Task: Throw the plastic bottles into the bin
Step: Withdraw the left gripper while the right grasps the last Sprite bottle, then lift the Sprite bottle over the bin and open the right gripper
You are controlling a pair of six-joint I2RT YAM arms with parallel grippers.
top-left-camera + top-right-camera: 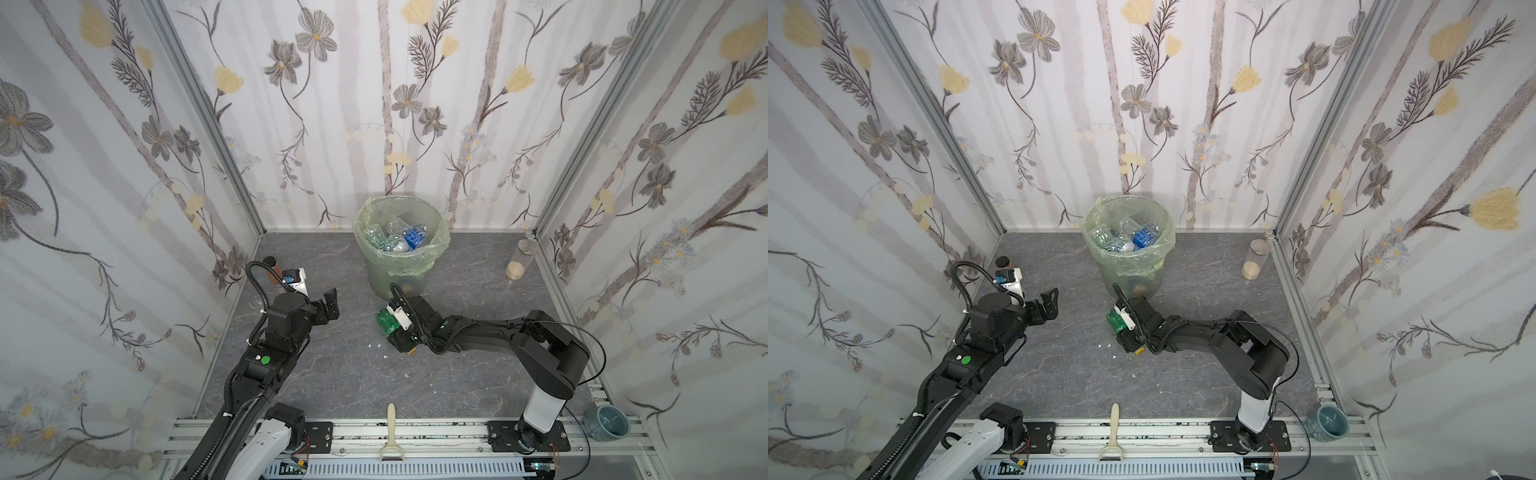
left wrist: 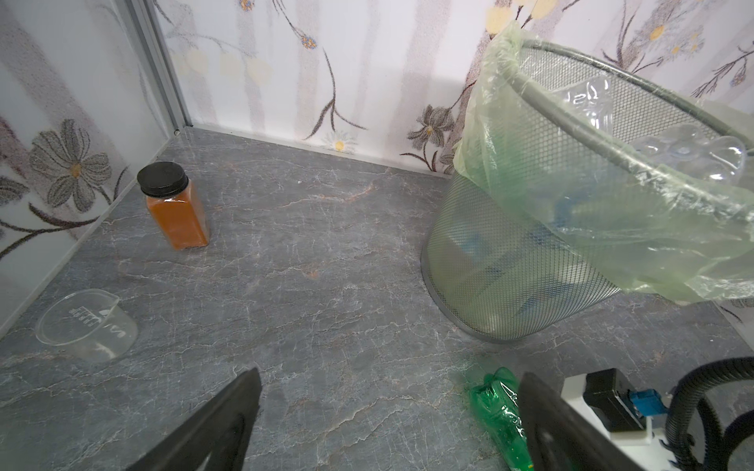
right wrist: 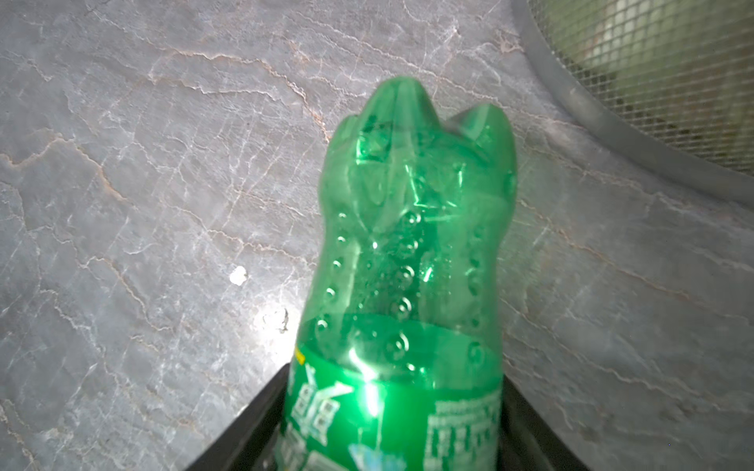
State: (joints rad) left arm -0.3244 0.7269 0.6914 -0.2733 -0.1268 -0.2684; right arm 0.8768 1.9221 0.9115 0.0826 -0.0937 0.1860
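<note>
Now the right tool (image 3: 395, 391) clasps a dimpled, translucent green bottle (image 3: 412, 253); the left tool (image 2: 389, 381) gapes wide.

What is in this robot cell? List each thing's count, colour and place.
bin: one, grey mesh, green liner, back centre
clear bottles: several, some blue labels, inside bin
green bottle: one, before bin
jar: one, amber, black lid, back left
measuring cup: one, clear, left wall
cylinder: one, clear, beige contents, back right
peeler: one, cream, front rail
cup: one, blue-grey, front right
left end effector: black, open, empty
right end effector: black, jaws against green bottle
</note>
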